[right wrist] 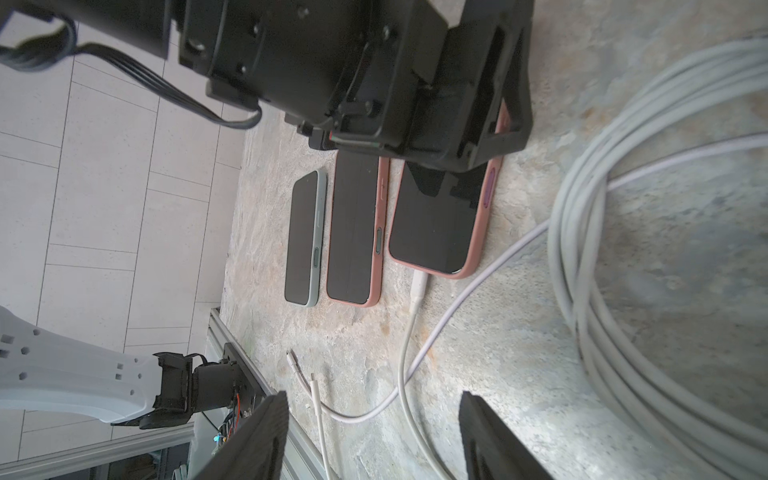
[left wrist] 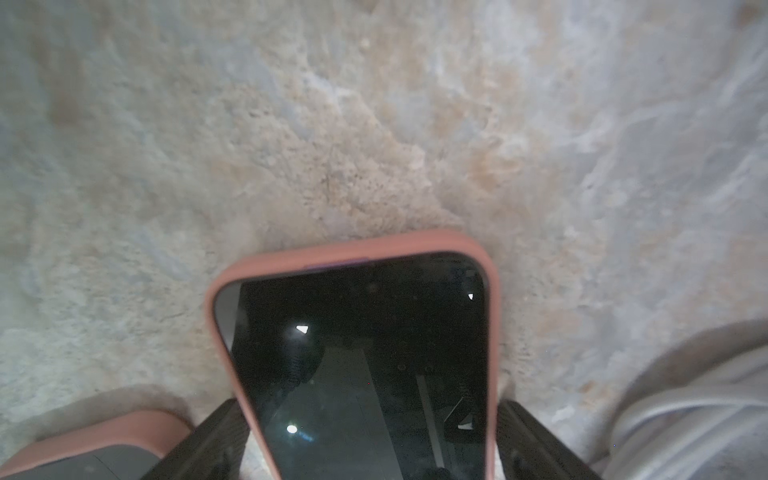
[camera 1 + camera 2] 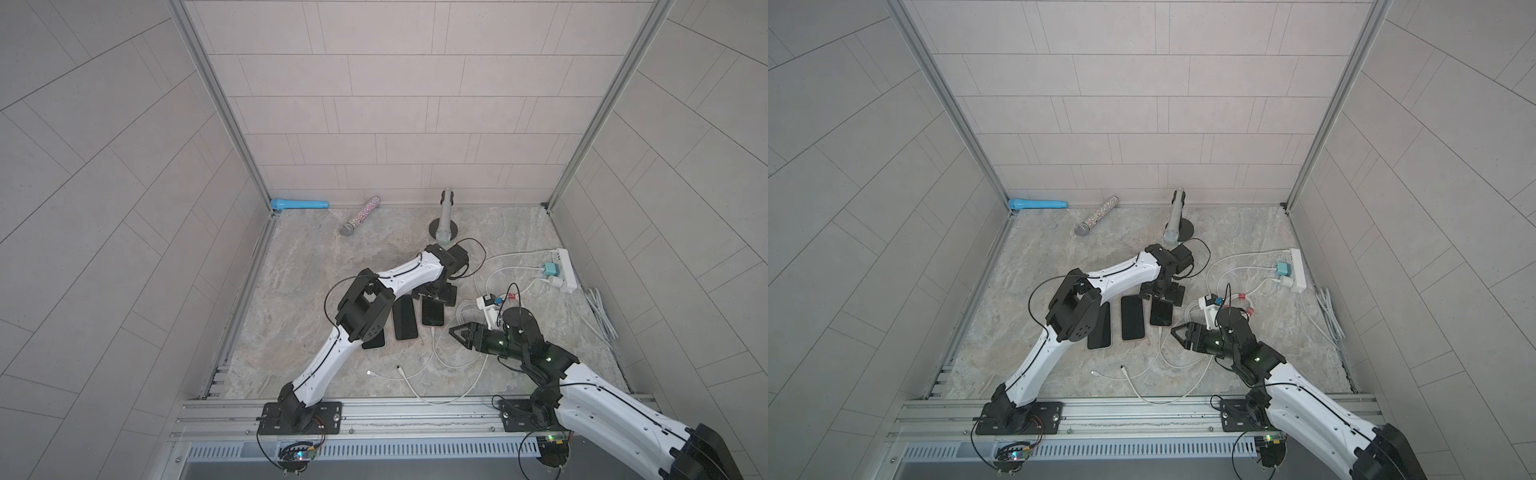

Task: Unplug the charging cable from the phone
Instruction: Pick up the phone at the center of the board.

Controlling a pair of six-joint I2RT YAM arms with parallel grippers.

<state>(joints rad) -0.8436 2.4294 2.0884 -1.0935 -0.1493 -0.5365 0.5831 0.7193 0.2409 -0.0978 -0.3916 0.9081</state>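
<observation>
stone-look tabletop (image 3: pixel 291 291): pink-cased phone (image 1: pixel 432 232) runs front to back, charging plug (image 1: pixel 419 286) at the end nearer my right gripper (image 1: pixel 374 399), spread and empty; left gripper (image 2: pixel 370 411) straddles the far end, grip i cannot tell.

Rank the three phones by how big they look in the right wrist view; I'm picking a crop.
Largest: plugged-in pink phone, though nearest and partly covered.
Next: middle pink phone, also partly covered.
Smallest: green phone, but farthest, so real size is unsure.
</observation>
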